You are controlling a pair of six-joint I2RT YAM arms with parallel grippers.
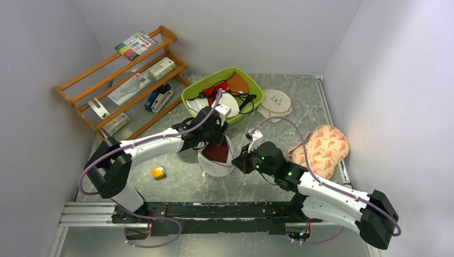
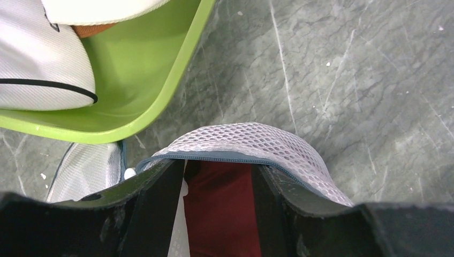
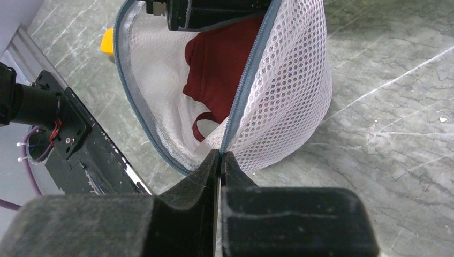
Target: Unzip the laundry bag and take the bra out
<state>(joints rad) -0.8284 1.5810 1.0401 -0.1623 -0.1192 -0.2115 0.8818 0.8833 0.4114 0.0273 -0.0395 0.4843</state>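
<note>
The laundry bag [image 1: 214,167] stands open mid-table, its white mesh halves parted along the dark zipper rim. The maroon bra [image 1: 217,153] lies inside. My left gripper [image 1: 215,143] reaches down into the bag. In the left wrist view its fingers [image 2: 166,187] are open over the bra [image 2: 219,214] under the mesh rim [image 2: 257,139]. My right gripper [image 1: 242,160] is shut on the bag's zipper rim at its right side. The right wrist view shows its jaws [image 3: 220,152] pinching the rim, with the mesh [image 3: 289,91], the bra [image 3: 219,64] and a hanging strap beyond.
A green basin [image 1: 195,96] with a red garment and white pouches stands just behind the bag. A cream round pouch [image 1: 275,101] and a peach floral pouch [image 1: 321,147] lie to the right. A small yellow object [image 1: 158,172] lies left. A wooden rack [image 1: 123,80] is at back left.
</note>
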